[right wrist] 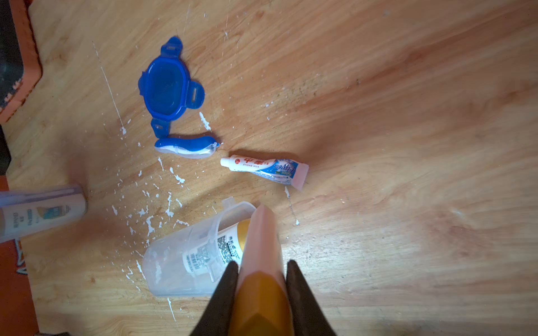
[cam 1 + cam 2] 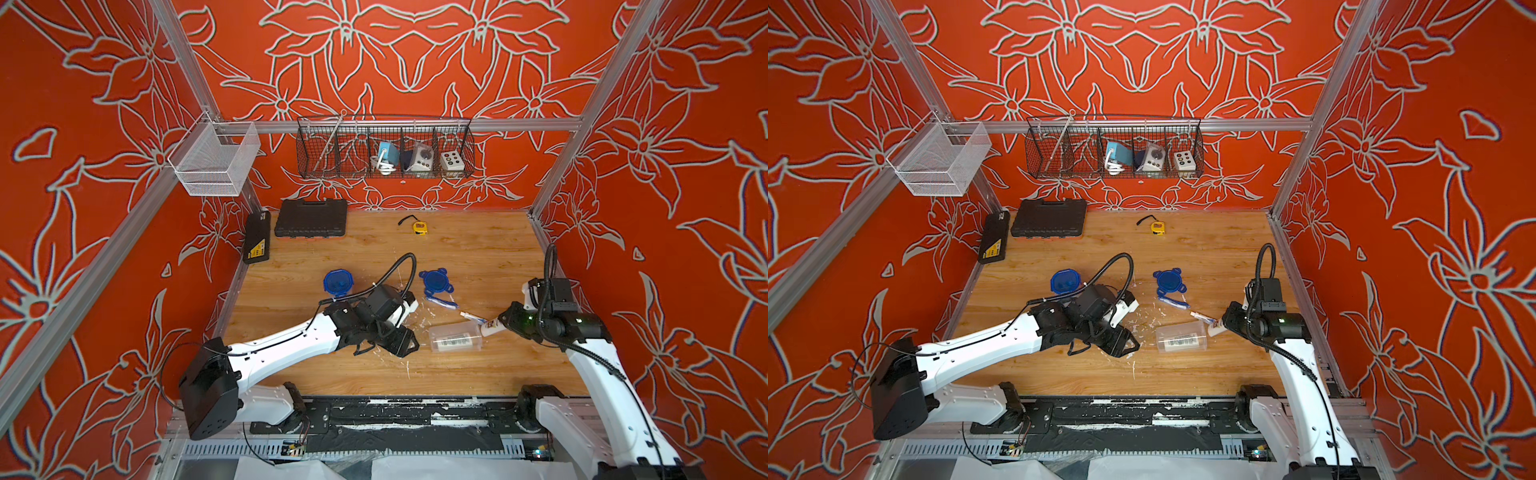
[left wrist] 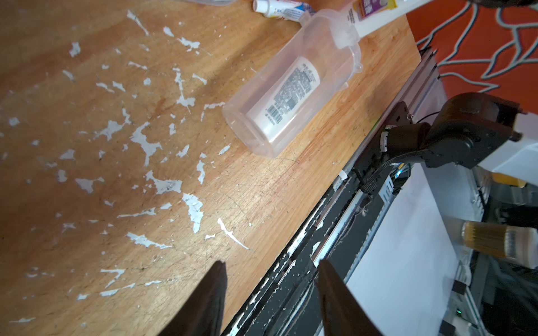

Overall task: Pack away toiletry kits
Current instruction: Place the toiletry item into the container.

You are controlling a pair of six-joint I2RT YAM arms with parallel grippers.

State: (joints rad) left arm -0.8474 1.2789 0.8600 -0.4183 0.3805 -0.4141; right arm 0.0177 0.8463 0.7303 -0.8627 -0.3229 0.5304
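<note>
Yellow-capped and white, the bottle (image 1: 262,232) is pinched between the black jaws of the right pincer (image 1: 262,263), its base nosing at the mouth of the clear tub (image 1: 180,256), which lies loose on its side with a second bottle (image 3: 283,99) inside. Pushed in, it may jam on that one or skid the tub away, since the left pincer (image 3: 270,264), spread and empty, hovers apart from its closed end. Beyond lie the tube (image 1: 263,168), toothbrush (image 1: 186,147) and blue lid (image 1: 167,90).
</note>
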